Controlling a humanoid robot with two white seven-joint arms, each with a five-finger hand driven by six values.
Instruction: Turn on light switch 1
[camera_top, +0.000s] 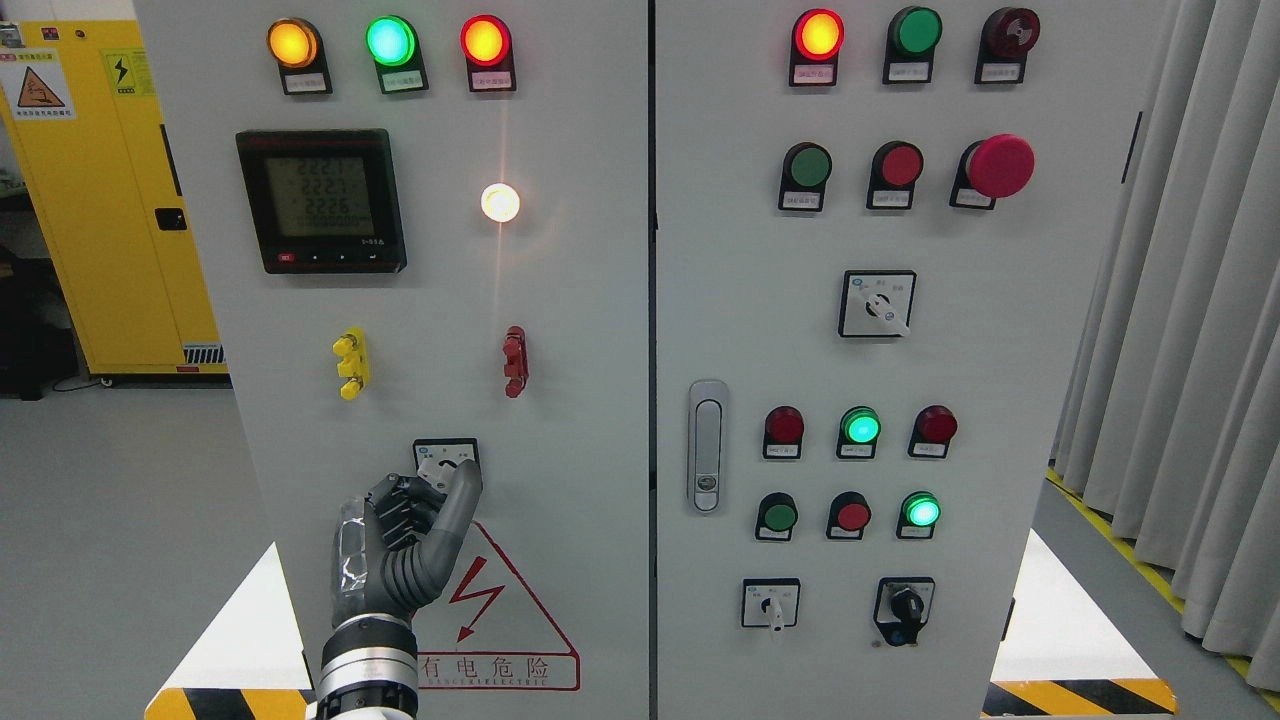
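Observation:
On the left cabinet door (560, 420), a small square rotary switch (446, 455) sits below the centre. My left hand (440, 490) comes up from the bottom edge and is at the switch. Its thumb (462, 500) lies against the right of the knob and its curled fingers (400, 500) close on the left, hiding most of the knob. Above, a round white lamp (500, 203) glows brightly. My right hand is out of view.
The left door also carries a digital meter (322, 200), three lit lamps on top, and a yellow (352, 363) and a red terminal (515, 361). The right door (1000, 400) holds buttons, selector switches and a handle (707, 445). A yellow cabinet (100, 190) stands at left, curtains (1190, 300) at right.

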